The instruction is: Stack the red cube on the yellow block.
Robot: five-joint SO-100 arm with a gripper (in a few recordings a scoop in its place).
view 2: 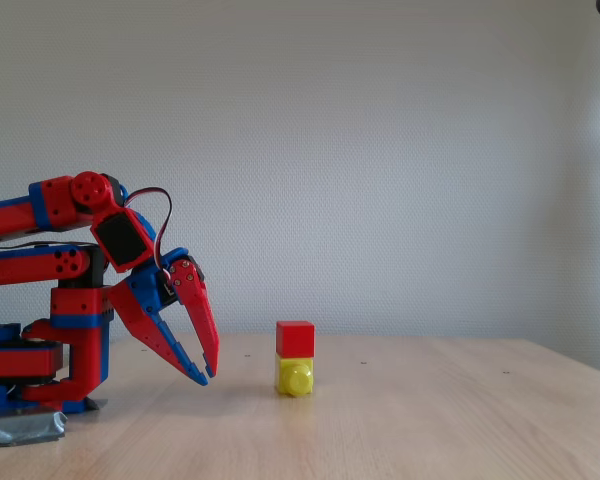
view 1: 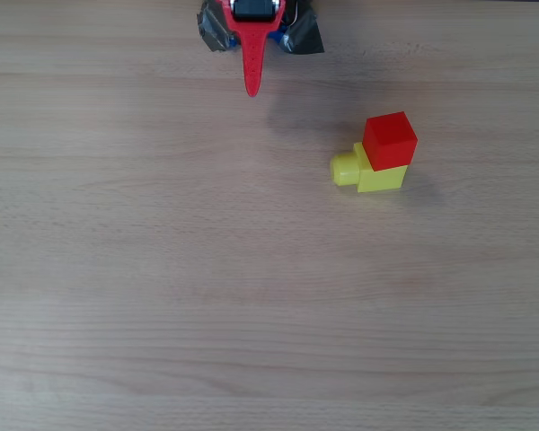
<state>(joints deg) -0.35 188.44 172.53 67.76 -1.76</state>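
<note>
red claw (view 2: 206,378) nearly closed, empty; red cube (view 2: 295,339) atop yellow block (view 2: 295,376).

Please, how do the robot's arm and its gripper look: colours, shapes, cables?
The arm is red with blue joint parts and black motor blocks. A thin dark cable loops above its wrist. The gripper has two long, pointed red fingers. Grey tape holds its base.
</note>
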